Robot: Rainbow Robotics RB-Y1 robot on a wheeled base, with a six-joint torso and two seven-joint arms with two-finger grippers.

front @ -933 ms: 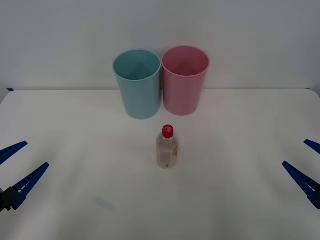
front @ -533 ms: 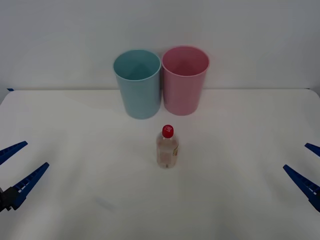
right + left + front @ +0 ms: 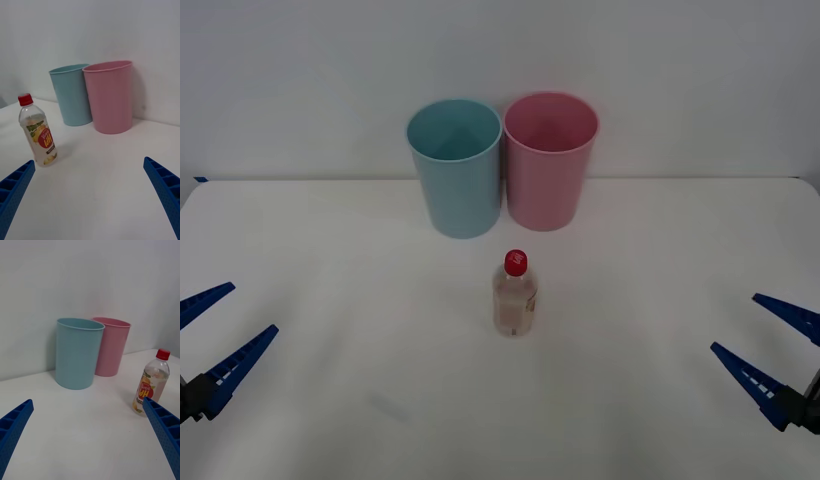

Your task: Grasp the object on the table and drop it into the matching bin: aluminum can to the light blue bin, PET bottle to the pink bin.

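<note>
Centre of the front frame, on the white table (image 3: pixel 330 230): PET bottle (image 3: pixel 515 295), upright, long axis vertical, red cap uppermost, pale label facing the right wrist camera. Above it in the frame, against the wall: light blue bin (image 3: pixel 456 167) to the left, pink bin (image 3: pixel 549 161) to the right, the two side by side, both upright with open mouths up. Lower left edge: left tool (image 3: pixel 210 330), fingers spread wide, holding nothing. Lower right edge: right tool (image 3: pixel 765 345), likewise wide open and empty, well apart from the bottle.
</note>
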